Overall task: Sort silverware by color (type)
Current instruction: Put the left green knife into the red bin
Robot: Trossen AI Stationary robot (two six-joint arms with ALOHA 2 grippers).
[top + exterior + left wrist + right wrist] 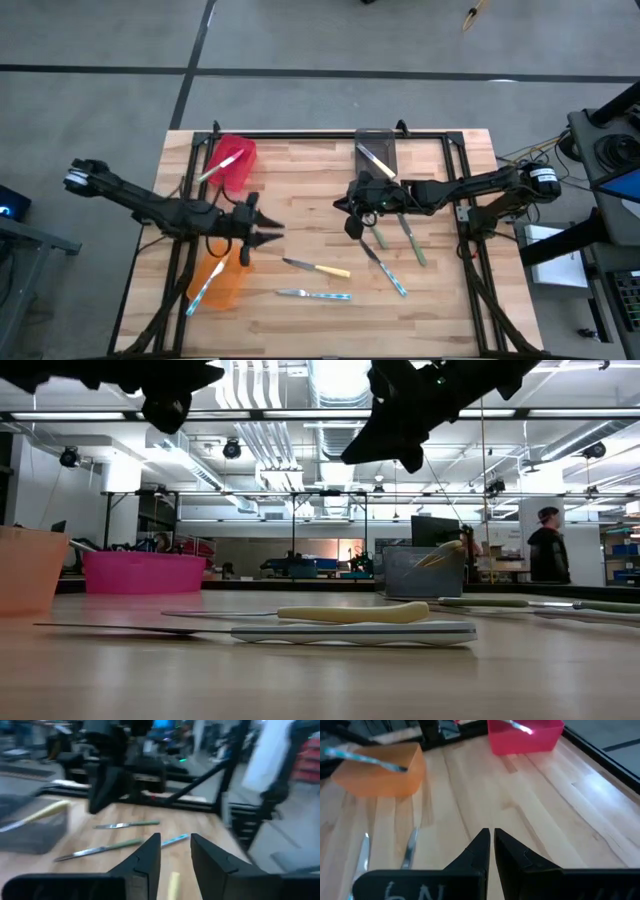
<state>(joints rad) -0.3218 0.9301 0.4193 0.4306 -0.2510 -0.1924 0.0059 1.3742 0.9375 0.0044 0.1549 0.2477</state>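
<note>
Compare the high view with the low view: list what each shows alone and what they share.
High view only: the blue-handled knife sticking out of the orange bin. Low view only: the room behind, with a person standing. Both: the two green knives under the right arm, the yellow knife and blue knife lying loose, the red bin, the grey bin.

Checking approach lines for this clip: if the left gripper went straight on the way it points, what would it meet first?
Probably the right arm: the left gripper, open and empty, points across the table, and the left wrist view shows that arm beyond its fingertips. Height above the table is unclear.
</note>
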